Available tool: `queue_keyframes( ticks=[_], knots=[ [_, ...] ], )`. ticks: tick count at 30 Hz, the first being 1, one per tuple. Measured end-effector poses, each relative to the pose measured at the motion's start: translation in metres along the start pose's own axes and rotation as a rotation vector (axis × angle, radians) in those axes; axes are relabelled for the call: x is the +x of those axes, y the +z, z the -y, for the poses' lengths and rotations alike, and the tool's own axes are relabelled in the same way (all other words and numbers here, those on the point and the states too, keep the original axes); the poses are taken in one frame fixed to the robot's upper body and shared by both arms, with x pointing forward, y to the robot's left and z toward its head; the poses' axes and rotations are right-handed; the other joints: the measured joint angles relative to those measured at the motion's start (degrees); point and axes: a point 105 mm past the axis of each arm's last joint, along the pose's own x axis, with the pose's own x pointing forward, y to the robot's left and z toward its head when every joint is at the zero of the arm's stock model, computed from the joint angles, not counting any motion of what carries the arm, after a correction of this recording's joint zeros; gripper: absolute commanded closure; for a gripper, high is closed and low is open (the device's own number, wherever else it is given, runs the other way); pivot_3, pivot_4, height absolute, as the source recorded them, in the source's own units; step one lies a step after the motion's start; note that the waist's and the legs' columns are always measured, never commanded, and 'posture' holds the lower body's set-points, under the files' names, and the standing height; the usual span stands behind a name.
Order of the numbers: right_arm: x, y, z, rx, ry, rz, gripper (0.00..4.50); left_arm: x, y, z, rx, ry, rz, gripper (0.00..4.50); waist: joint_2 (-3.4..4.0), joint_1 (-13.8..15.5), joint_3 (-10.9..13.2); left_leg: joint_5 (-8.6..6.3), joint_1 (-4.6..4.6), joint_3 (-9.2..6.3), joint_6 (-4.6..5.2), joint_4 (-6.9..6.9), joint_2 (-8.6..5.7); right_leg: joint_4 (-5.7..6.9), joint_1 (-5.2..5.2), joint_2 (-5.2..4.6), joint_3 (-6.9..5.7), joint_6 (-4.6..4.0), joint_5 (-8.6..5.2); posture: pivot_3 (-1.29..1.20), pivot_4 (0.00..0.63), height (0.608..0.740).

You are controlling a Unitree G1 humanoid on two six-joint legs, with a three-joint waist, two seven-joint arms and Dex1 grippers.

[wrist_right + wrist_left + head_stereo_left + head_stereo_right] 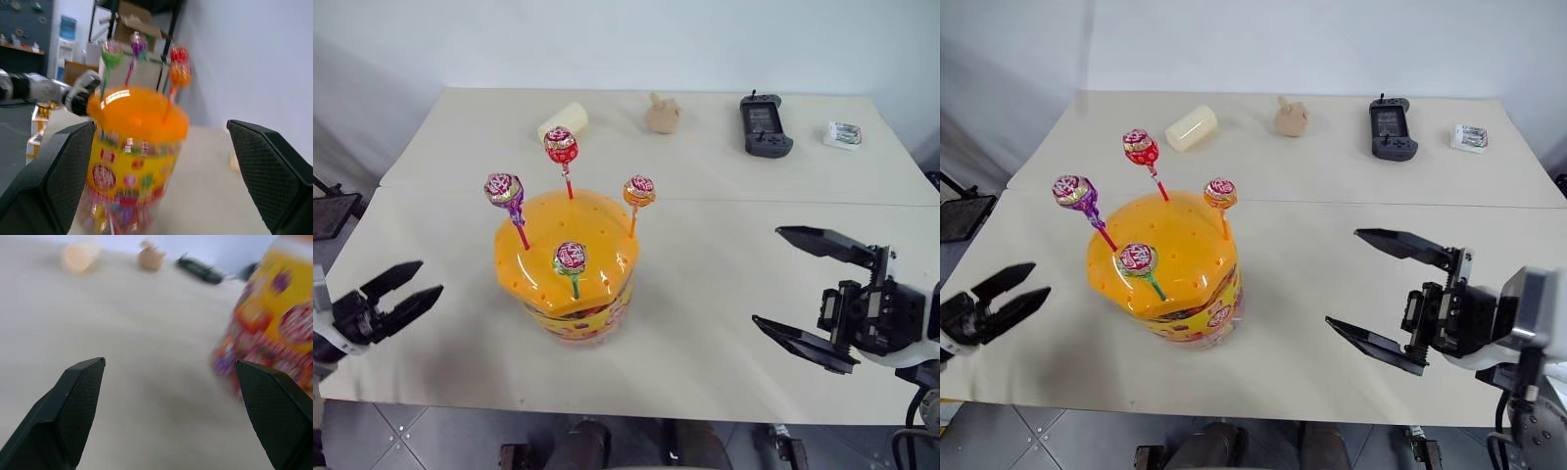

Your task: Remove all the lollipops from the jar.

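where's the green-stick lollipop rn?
Head views: the green-stick lollipop stands in the front of the jar's orange lid, the side nearest the robot, left of table centre, between both open tools.

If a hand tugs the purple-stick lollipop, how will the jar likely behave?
The jar looks squat and wide-based, so it probably resists tipping. It seems light clear plastic, so it may slide or lift if the purple-stick lollipop binds in its hole. The thin stick likely flexes.
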Motion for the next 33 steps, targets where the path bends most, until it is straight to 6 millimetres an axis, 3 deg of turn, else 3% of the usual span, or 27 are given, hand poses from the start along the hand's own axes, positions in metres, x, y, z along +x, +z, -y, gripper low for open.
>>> queue_keyframes(
  ticks=[4,7,11,16,20,31,33],
  knots=[
    [0.001,0.010,0.003,-0.021,0.017,0.040,0.02,0.027,0.039,0.030,0.047,-0.230,0.009,0.00,0.00,-0.12,0.00,-0.06,0.02,0.08,-0.04,-0.07,0.12,-0.12,-0.03,0.08,0.04,-0.01,0.00,0.00,0.150,0.740],
    [-0.003,0.007,0.003,-0.018,0.042,0.033,0.02,0.042,0.057,0.049,0.053,-0.357,0.007,0.00,0.03,-0.24,0.02,-0.08,0.01,0.21,-0.05,-0.11,0.17,-0.11,-0.12,0.13,0.03,-0.01,0.00,0.00,0.150,0.740],
    [-0.007,-0.003,-0.003,0.018,0.093,0.009,0.02,0.069,0.077,0.076,0.108,-0.517,0.022,0.00,0.04,-0.14,0.03,-0.08,0.02,0.27,-0.05,-0.07,0.17,-0.06,-0.13,0.14,0.02,-0.02,0.00,0.00,0.150,0.740],
    [-0.011,-0.013,-0.003,0.025,0.078,-0.007,0.02,0.083,0.085,0.097,0.118,-0.603,0.031,0.00,0.06,-0.37,0.04,-0.08,0.05,0.49,-0.05,-0.07,0.20,0.06,-0.25,0.21,0.03,-0.02,0.01,0.00,0.150,0.740],
    [-0.010,-0.015,-0.003,0.028,0.081,-0.015,0.00,0.088,0.083,0.103,0.093,-0.635,0.015,0.78,0.06,-0.17,0.04,-0.08,0.06,0.49,-0.06,-0.04,0.20,0.08,-0.24,0.22,0.03,-0.03,0.02,0.00,0.150,0.740],
    [-0.008,-0.021,0.008,0.018,0.056,-0.025,0.00,0.102,0.077,0.110,0.065,-0.677,0.033,4.24,0.05,-0.20,0.04,-0.08,0.05,0.55,-0.06,-0.01,0.20,0.05,-0.27,0.25,0.05,-0.03,0.07,0.00,0.150,0.740],
    [-0.009,-0.022,0.009,0.021,0.042,-0.024,0.00,0.102,0.078,0.110,0.054,-0.677,0.051,4.46,0.05,-0.11,0.04,-0.08,0.05,0.55,-0.06,-0.01,0.20,0.04,-0.26,0.24,0.04,-0.03,0.07,0.00,0.150,0.740]
  ],
)
